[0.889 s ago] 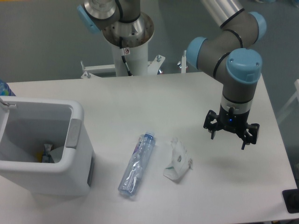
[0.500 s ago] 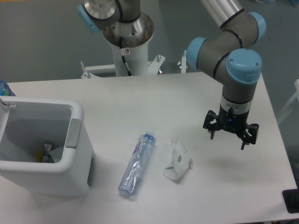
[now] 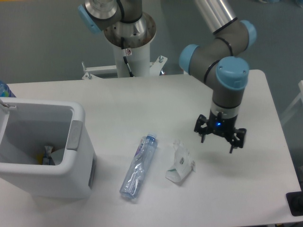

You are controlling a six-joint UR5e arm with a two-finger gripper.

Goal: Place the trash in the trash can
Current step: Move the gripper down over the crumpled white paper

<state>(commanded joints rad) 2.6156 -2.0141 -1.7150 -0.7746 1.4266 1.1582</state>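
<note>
A slim clear plastic bottle [image 3: 138, 166] with a blue cap and label lies on the white table, cap pointing away. A white paper packet [image 3: 180, 163] with green print lies just right of it. The white trash can [image 3: 71, 156] with a grey panel stands at the left and holds some items. My gripper [image 3: 217, 140] hangs open and empty above the table, to the right of the packet and slightly behind it, apart from both pieces of trash.
The arm's base column [image 3: 129, 42] stands behind the table's far edge. A dark object [image 3: 296, 203] lies at the table's front right corner. A blue-capped item [image 3: 4, 89] shows at the left edge behind the can.
My gripper has moved left toward the paper packet. The bottle, the packet and the can have not moved.
</note>
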